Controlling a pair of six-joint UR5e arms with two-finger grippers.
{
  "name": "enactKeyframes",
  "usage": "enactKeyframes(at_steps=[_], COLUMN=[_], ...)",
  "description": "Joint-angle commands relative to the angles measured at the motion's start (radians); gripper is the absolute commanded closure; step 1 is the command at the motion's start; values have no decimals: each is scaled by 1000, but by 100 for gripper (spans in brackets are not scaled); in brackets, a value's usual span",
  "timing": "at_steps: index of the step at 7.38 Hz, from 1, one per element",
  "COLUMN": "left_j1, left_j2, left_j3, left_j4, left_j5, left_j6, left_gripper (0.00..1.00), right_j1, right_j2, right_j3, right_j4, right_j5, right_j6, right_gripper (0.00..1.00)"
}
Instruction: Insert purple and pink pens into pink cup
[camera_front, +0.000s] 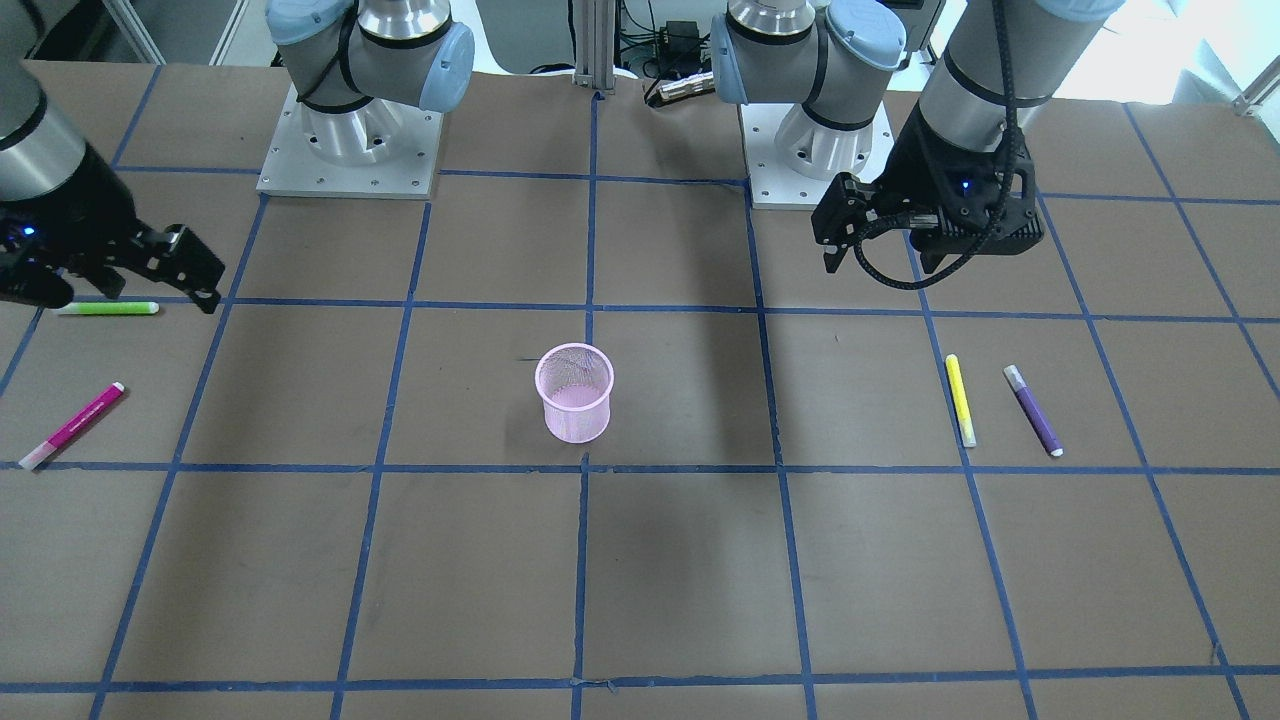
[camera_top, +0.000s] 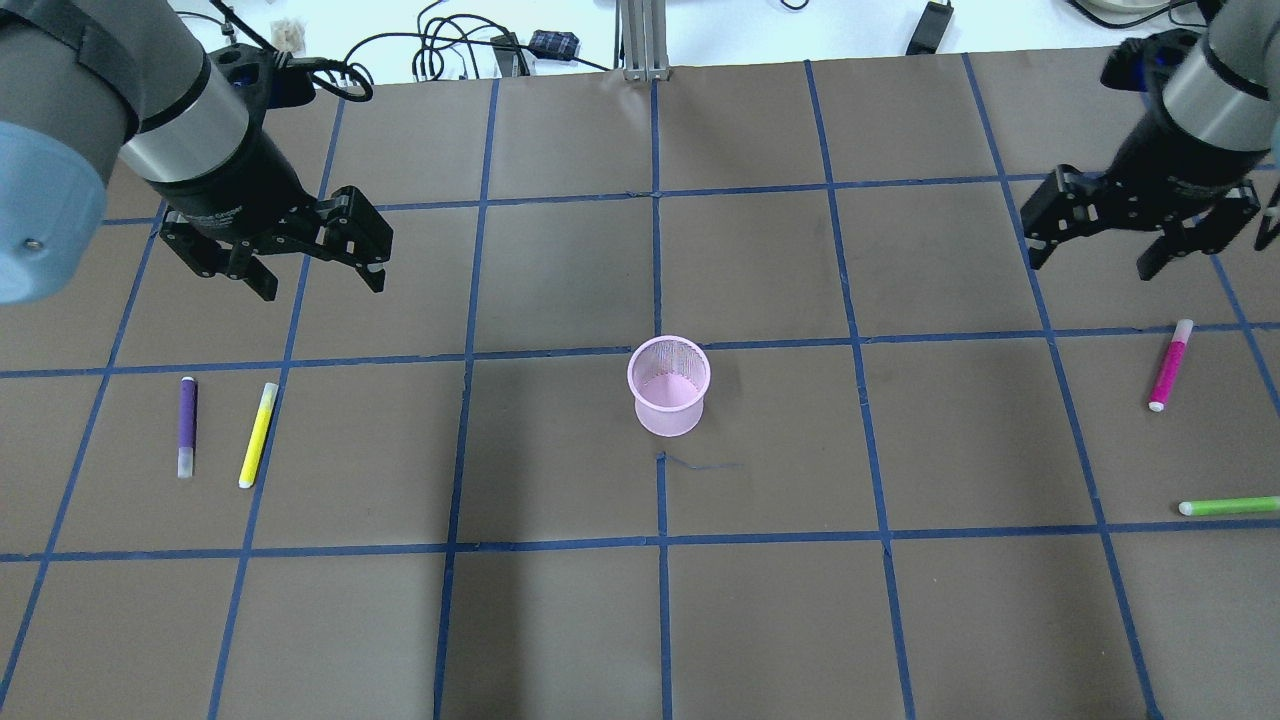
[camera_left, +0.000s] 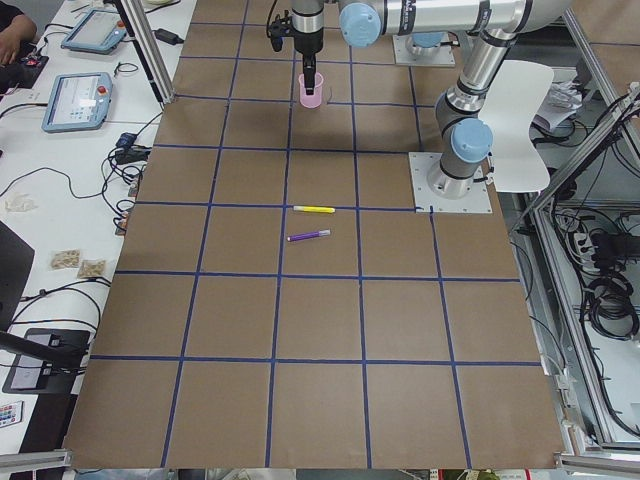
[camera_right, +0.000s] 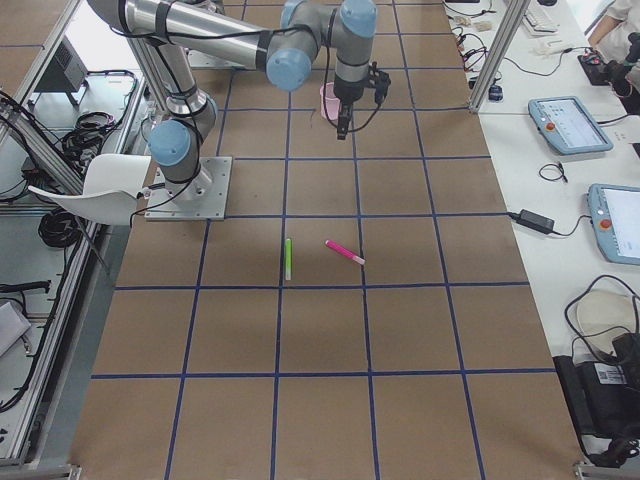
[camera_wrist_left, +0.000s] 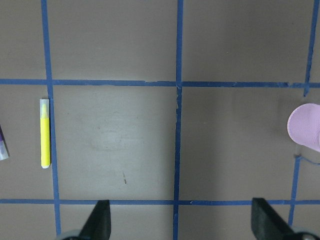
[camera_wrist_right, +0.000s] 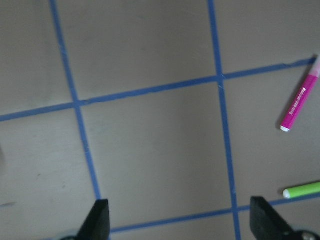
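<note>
Centrally on the bench (camera_top: 560, 620): pink mesh cup (camera_top: 668, 385), upright, mouth up, presumably set midway so as to be reachable from both sides. Laid flat on the robot's left side: purple pen (camera_top: 187, 425), just beside and roughly parallel to a yellow pen (camera_top: 258, 434), not touching it. Laid flat on the robot's right side: pink pen (camera_top: 1170, 364), near a green pen (camera_top: 1228, 506) but apart from it. Probably arranged to give each arm 1 target and 1 distractor within its own reach. Raised above the bench, left fingers (camera_top: 365, 245) spread wide and empty, tips down; right fingers (camera_top: 1045, 225) likewise wide apart and empty, evidently poised for a first pick. Neither task pen between any fingers. Purple pen off to the side of the left fingers away from the cup, beyond the yellow pen, visible only as a sliver at the left wrist view's edge. Pink pen off to the outer side of the right fingers, at the right wrist view's edge, well outside the gap. Both pens well apart from the cup; 0 of 2 inserted.
</note>
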Motion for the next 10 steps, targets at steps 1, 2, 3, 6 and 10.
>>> enactKeyframes(at_steps=[1,2,3,6,10], left_j1=[6,11,21,176,293], left_j2=[-1,0,-9,-58,-197], left_j3=[1,2,-2,-4,-7], left_j4=[-5,-8,5,43,178], left_j5=[1,0,-2,-5,-5], left_j6=[2,0,2,11,160], left_gripper=[0,0,0,0,0], right_j1=[-213,-248,-287,-305,-305], right_j2=[95,182,247,291,360], right_j3=[189,217,216,217,184], right_j4=[-318,-452,-485,-487,-495], right_j5=[6,-6,-8,-9,-78], right_j6=[-119,-134,-118,-102,-112], right_gripper=[0,2,6,22,55])
